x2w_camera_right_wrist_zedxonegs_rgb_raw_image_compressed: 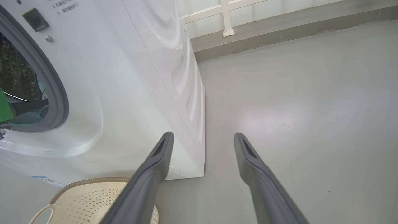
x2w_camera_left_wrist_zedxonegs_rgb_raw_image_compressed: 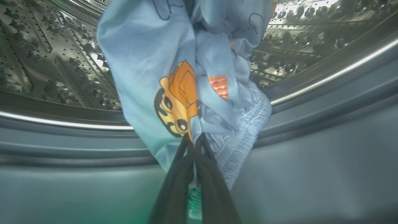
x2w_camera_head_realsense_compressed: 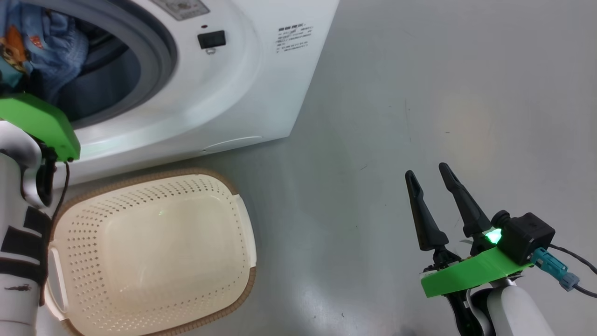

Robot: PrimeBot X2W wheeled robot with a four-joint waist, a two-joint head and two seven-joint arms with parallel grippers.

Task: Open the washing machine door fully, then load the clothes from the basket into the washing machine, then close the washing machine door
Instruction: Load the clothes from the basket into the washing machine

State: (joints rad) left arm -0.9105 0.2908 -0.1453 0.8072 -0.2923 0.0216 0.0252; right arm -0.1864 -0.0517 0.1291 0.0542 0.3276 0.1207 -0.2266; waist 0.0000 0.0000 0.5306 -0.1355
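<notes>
The washing machine (x2w_camera_head_realsense_compressed: 224, 93) stands open, and its door is out of view. Light-blue clothes (x2w_camera_head_realsense_compressed: 46, 42) with an orange cartoon print hang in the drum mouth. In the left wrist view my left gripper (x2w_camera_left_wrist_zedxonegs_rgb_raw_image_compressed: 194, 138) is shut on the clothes (x2w_camera_left_wrist_zedxonegs_rgb_raw_image_compressed: 174, 77), with fabric pinched between its fingertips in front of the steel drum (x2w_camera_left_wrist_zedxonegs_rgb_raw_image_compressed: 46, 62). The cream basket (x2w_camera_head_realsense_compressed: 154, 247) sits on the floor before the machine with nothing in it. My right gripper (x2w_camera_head_realsense_compressed: 426, 171) hovers open over the bare floor to the right, holding nothing; its fingers (x2w_camera_right_wrist_zedxonegs_rgb_raw_image_compressed: 155, 161) stand wide apart.
A grey rubber gasket (x2w_camera_head_realsense_compressed: 158, 51) rings the drum opening. The grey floor (x2w_camera_head_realsense_compressed: 419, 93) stretches to the right of the machine. A low kerb and white railing (x2w_camera_right_wrist_zedxonegs_rgb_raw_image_compressed: 227, 18) run behind the machine's (x2w_camera_right_wrist_zedxonegs_rgb_raw_image_compressed: 124, 77) side. The basket (x2w_camera_right_wrist_zedxonegs_rgb_raw_image_compressed: 93, 199) rim lies to the left of the right gripper (x2w_camera_right_wrist_zedxonegs_rgb_raw_image_compressed: 202, 137).
</notes>
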